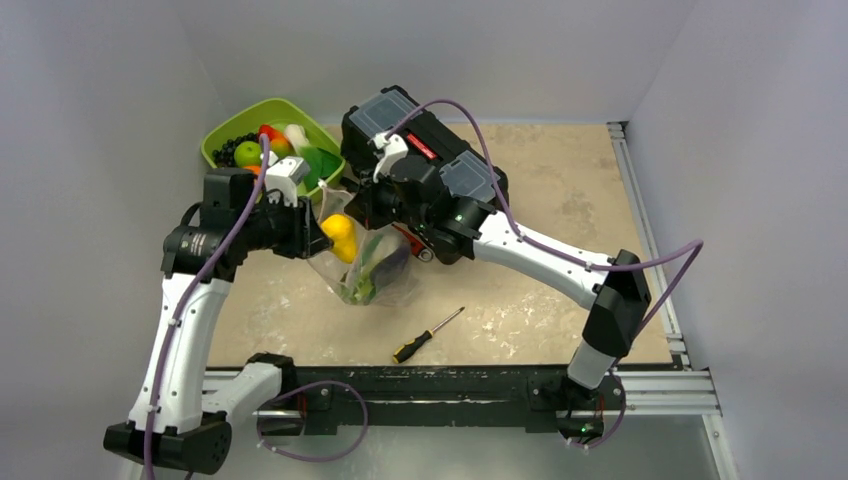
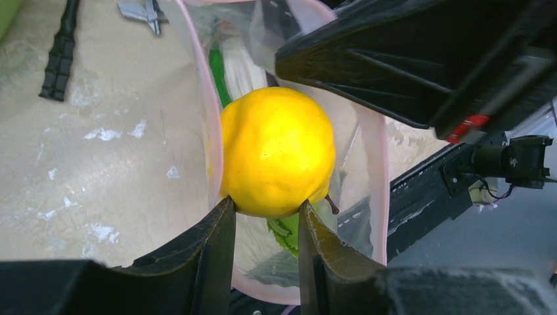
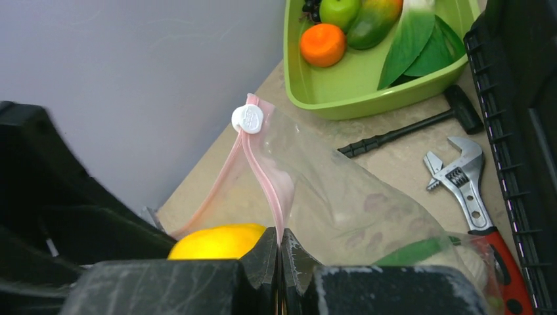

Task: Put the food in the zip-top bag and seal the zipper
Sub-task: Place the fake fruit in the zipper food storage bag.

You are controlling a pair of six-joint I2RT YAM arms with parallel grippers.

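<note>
My left gripper (image 2: 266, 210) is shut on the yellow pear (image 2: 276, 151) and holds it in the open mouth of the clear zip-top bag (image 2: 374, 164). The pink zipper (image 2: 200, 98) loops around the pear. My right gripper (image 3: 280, 236) is shut on the zipper (image 3: 263, 177) edge and holds the bag's mouth up; a white slider (image 3: 247, 119) sits at the strip's far end. In the top view the bag (image 1: 375, 270) hangs between both grippers, with green and purple food (image 1: 385, 270) inside. More food, an orange (image 3: 322, 44) and a green apple (image 3: 339, 10), lies in the tray.
The lime-green tray (image 1: 225, 135) stands at the back left, next to a black toolbox (image 1: 420, 140). A screwdriver (image 1: 428, 334) lies near the table's front edge. A wrench (image 3: 466, 184) and a black-handled tool (image 3: 394, 136) lie beside the tray.
</note>
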